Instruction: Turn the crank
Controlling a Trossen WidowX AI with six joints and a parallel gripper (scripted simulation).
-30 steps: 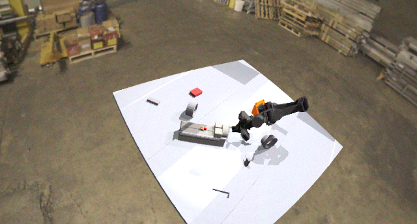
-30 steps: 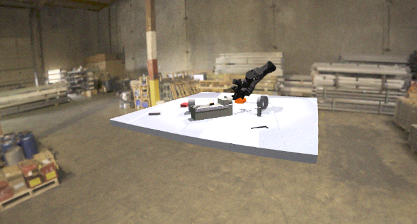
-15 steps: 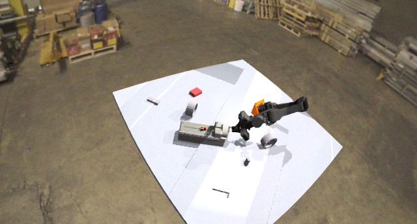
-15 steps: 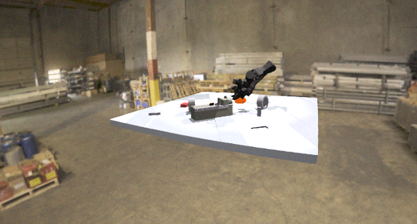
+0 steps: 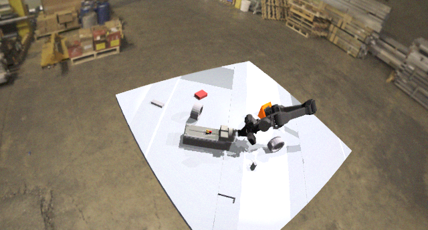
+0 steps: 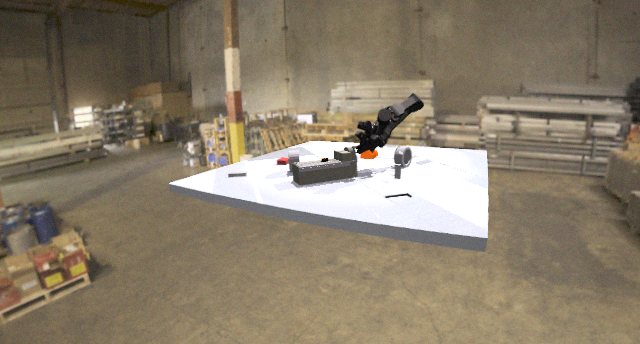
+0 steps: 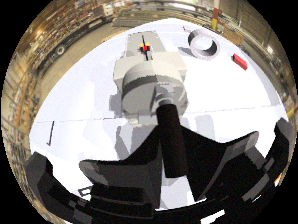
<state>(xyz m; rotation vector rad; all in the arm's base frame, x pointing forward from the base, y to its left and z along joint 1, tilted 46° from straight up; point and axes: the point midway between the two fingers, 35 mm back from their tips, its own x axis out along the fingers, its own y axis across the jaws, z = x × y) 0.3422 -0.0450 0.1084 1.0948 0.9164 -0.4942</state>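
Note:
The machine point(image 5: 204, 140) point(image 6: 322, 172) is a dark grey box with a light top, lying on the white platform point(image 5: 200, 190). Its slide's red pointer point(image 5: 210, 132) point(image 7: 144, 48) sits on the top track close to the small brass marks; the views are too small to tell if they are level. A pale block point(image 5: 225, 132) point(image 7: 149, 86) at the machine's right end carries the crank. My gripper point(image 5: 239, 132) point(image 6: 358, 148) point(image 7: 165, 128) is at that end, shut on the dark crank handle point(image 7: 170, 125), which runs straight between the fingers in the wrist view.
A grey ring point(image 5: 275, 144) point(image 6: 402, 155) and a small dark post point(image 5: 253, 166) lie right of the machine. An orange block point(image 5: 265, 110) sits behind the arm. A second ring point(image 5: 196, 111) point(image 7: 201, 43), a red block point(image 5: 200, 94) point(image 7: 240, 63), a grey bar point(image 5: 157, 103) and a black bracket point(image 5: 227, 197) lie farther off.

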